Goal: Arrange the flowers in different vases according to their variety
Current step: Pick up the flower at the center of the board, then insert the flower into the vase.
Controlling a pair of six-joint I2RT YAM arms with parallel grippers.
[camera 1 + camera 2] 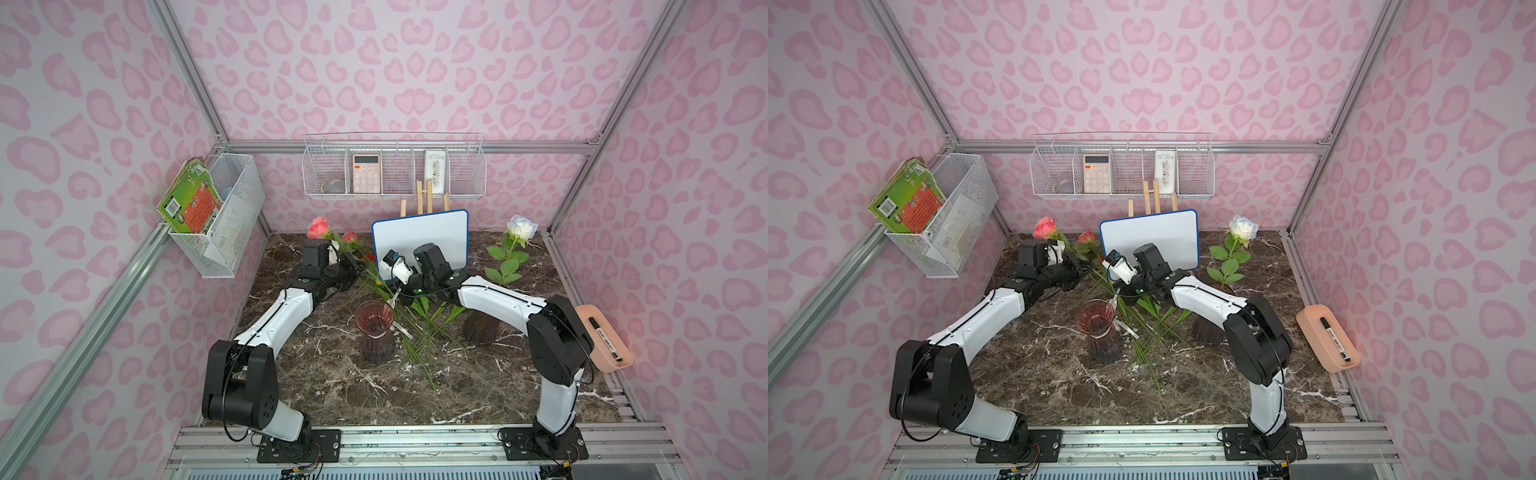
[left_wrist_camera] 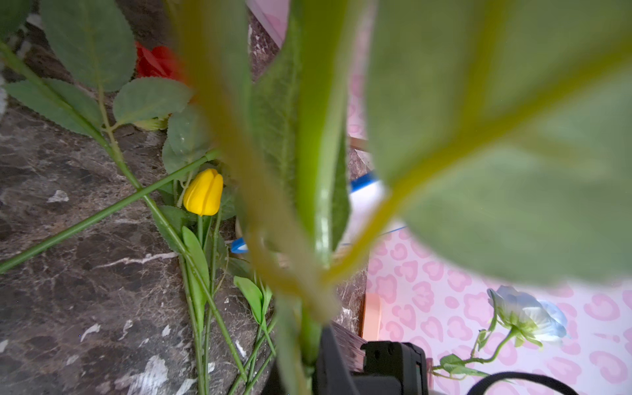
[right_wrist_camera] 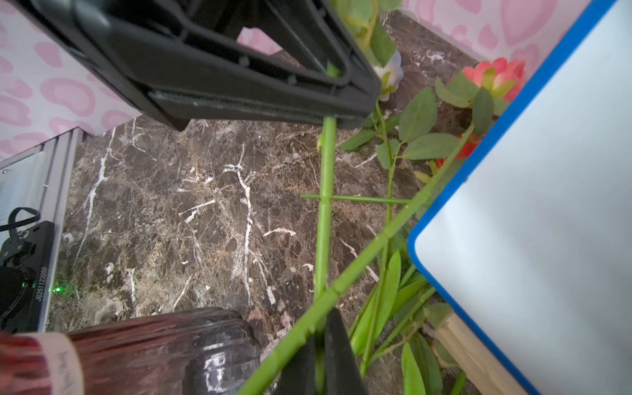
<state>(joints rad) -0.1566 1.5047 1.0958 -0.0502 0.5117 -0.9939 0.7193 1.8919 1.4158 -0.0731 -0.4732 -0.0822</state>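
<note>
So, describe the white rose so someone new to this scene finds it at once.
Start at the blue-framed whiteboard at the back of the marble table. To its right the white rose stands upright near the back corner. Unlike the pink roses left of the board, its bloom is white tinged blue.

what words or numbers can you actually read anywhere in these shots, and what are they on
"J8251122050": white print on a black part by the table's edge, in the right wrist view.
Too small or blurred to read: the green book cover, calculator keys, printed card, marker label, and handwritten tag on the vase.
</note>
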